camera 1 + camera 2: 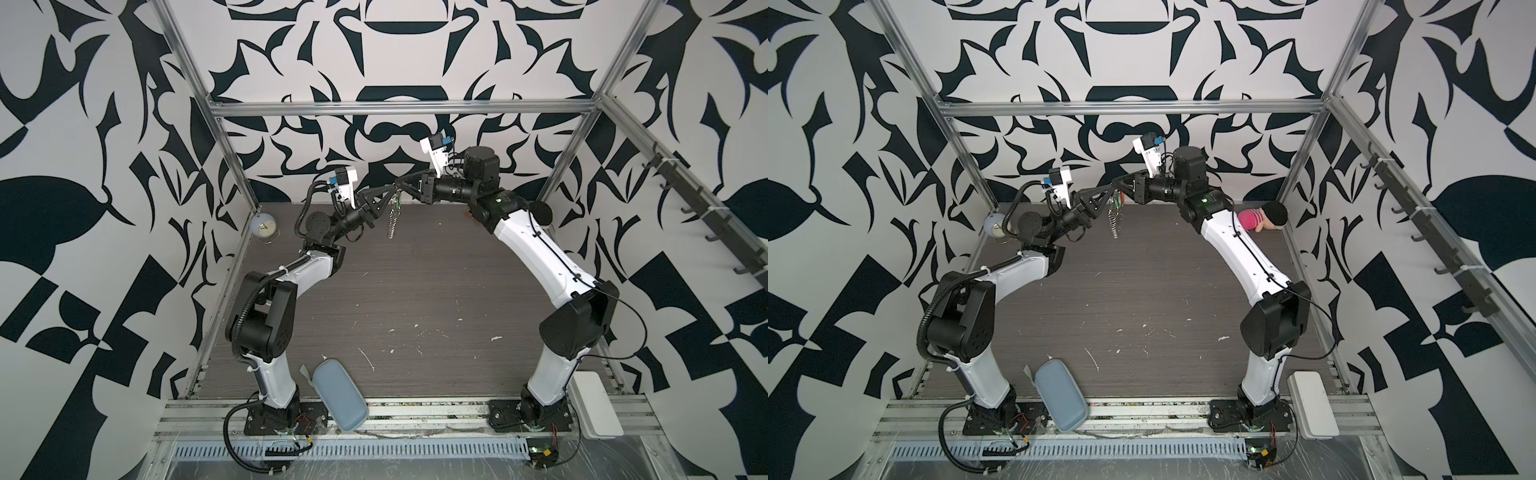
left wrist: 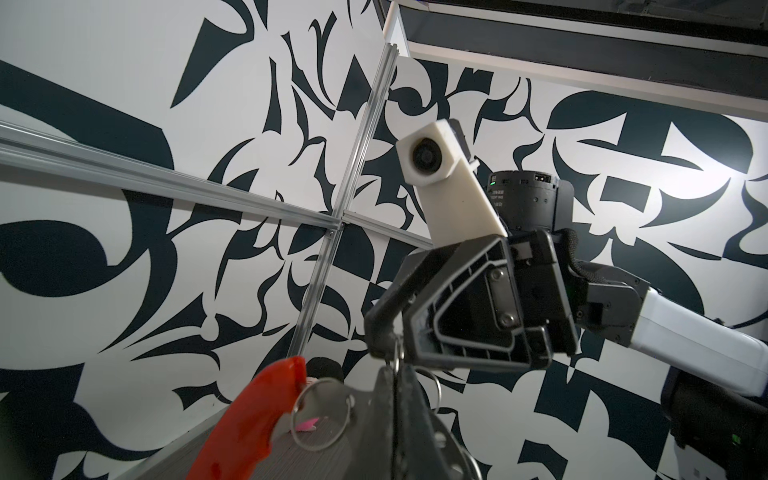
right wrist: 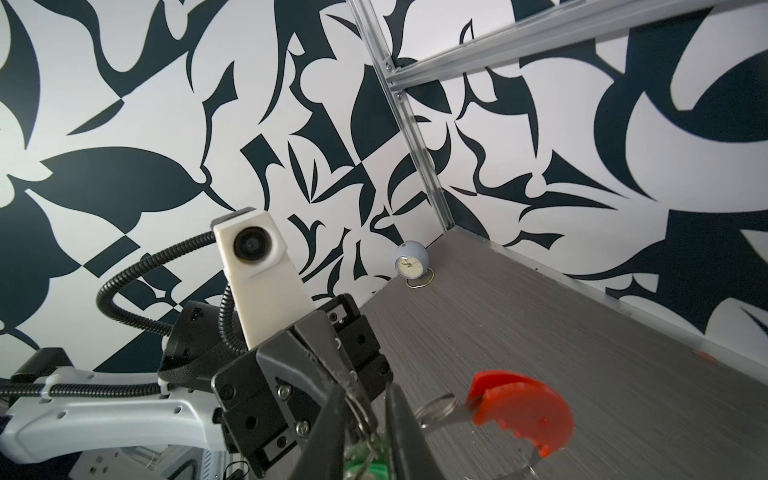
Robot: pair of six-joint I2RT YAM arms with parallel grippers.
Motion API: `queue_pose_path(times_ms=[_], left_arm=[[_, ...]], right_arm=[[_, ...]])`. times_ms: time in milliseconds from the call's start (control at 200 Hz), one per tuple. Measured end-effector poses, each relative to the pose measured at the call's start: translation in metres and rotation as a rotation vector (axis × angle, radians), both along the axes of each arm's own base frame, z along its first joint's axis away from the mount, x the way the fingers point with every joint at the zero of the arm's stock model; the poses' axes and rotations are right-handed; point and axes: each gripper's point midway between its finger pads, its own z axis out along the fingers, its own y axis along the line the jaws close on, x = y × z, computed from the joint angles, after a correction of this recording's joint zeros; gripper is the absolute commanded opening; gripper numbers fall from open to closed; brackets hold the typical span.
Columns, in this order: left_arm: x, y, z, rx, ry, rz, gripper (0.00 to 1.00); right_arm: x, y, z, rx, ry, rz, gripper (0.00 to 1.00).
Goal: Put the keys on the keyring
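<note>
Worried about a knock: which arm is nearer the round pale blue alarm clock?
Left. The left arm has its wrist joint close beside the round pale blue alarm clock in the far left corner; the right arm is across the table.

Both top views are bright and evenly lit, fairly sharp throughout, with hardly any shadow on the desk [image 1: 415, 299]. The wrist views darken toward their corners and bow the straight frame rails [image 3: 420, 158], and a glaring white patch burns out part of the wall [image 2: 723, 166]. Closest to those lenses, the red bar of the keyring [image 2: 249, 419] and the green tag of the keys [image 3: 365, 467] are blurred, out of focus.
</note>
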Motion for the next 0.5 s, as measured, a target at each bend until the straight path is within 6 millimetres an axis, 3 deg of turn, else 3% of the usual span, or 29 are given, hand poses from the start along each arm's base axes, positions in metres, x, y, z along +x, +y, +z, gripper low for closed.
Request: queue_pose_path(times_ms=[130,415,450,480,500], left_arm=[[0.0011,0.0012,-0.0001,-0.001,0.004,0.002,0.00],[0.0025,0.0021,-0.0001,-0.007,0.018,0.002,0.00],[0.0026,0.0023,0.0000,-0.008,0.018,0.002,0.00],[0.0028,0.0028,0.0005,-0.010,0.018,0.004,0.00],[0.0020,0.0030,0.0011,-0.010,0.013,0.002,0.00]], right_arm=[[-0.0007,0.0012,-0.0091,-0.003,0.021,0.010,0.22],[-0.0022,0.0033,-0.0067,0.023,0.020,0.029,0.14],[-0.0023,0.0035,-0.0065,0.027,0.025,0.030,0.10],[-0.0021,0.0035,-0.0060,0.030,0.024,0.030,0.00],[-0.0015,0.0033,-0.0058,0.031,0.026,0.026,0.00]])
